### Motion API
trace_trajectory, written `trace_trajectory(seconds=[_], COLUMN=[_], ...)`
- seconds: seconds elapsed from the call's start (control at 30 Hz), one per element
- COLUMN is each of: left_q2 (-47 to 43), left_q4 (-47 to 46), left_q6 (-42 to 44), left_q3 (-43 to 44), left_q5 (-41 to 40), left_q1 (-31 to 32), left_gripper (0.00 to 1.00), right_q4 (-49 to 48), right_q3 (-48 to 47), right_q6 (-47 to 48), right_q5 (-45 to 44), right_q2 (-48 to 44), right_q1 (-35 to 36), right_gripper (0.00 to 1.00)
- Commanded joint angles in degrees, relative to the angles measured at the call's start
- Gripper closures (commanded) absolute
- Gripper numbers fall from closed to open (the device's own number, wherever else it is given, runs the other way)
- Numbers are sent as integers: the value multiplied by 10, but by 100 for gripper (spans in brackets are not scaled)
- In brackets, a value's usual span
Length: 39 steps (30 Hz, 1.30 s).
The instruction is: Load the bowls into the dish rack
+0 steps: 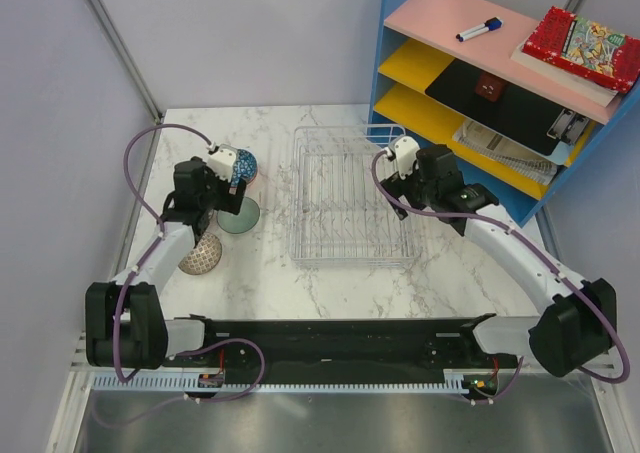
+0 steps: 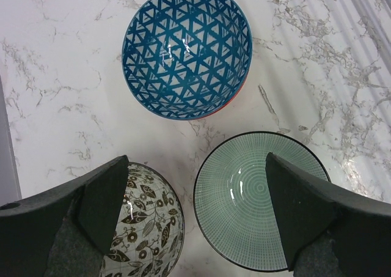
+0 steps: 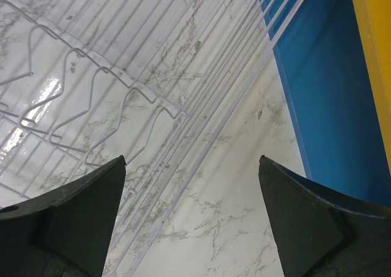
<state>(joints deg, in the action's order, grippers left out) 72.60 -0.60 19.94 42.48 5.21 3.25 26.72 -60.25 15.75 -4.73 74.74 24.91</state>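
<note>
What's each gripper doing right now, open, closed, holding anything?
Left gripper: open, holding nothing.
Right gripper: open, holding nothing, above the edge of the dish rack.

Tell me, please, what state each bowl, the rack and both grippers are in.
blue bowl: upright, empty, on the table.
green bowl: upright, empty, on the table.
flowered bowl: upright, empty, on the table.
dish rack: flat on the table, no bowls in it.
left gripper: open, holding nothing, above the bowls.
right gripper: open, holding nothing, above the rack's edge.
</note>
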Motion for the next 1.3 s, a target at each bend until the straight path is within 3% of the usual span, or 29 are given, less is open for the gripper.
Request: trace_trajectory(seconds=[0.0,0.13,0.37,0.67,0.83,1.03,1.27], left_q2=[-8,-4,27,61,99,134,170], left_q4=[-18,-5,45,36,44,48,75], left_q6=[-25,-30,-44,-7,-25,-32,-18], left_q3=[23,36,76,70,99,115,135], left_q5=[36,35,54,75,36,57,76], left_q1=[-14,-31,-118,-133,-156,-212,-230], left_gripper=[0,0,0,0,1,5,12], right_q4=[-8,-8,-8,-8,-8,-7,-8], right_q3=[-9,-9,-8,-6,-2,-1,-2], right_q6=[-6,-2,0,8,11,12,12], right_q5=[46,46,46,43,46,46,46], right_q2=[-50,-52,-56,-53,-58,-63,-65], right_q1=[0,0,1,-1,0,0,0], right_gripper=[3,3,3,3,3,3,3])
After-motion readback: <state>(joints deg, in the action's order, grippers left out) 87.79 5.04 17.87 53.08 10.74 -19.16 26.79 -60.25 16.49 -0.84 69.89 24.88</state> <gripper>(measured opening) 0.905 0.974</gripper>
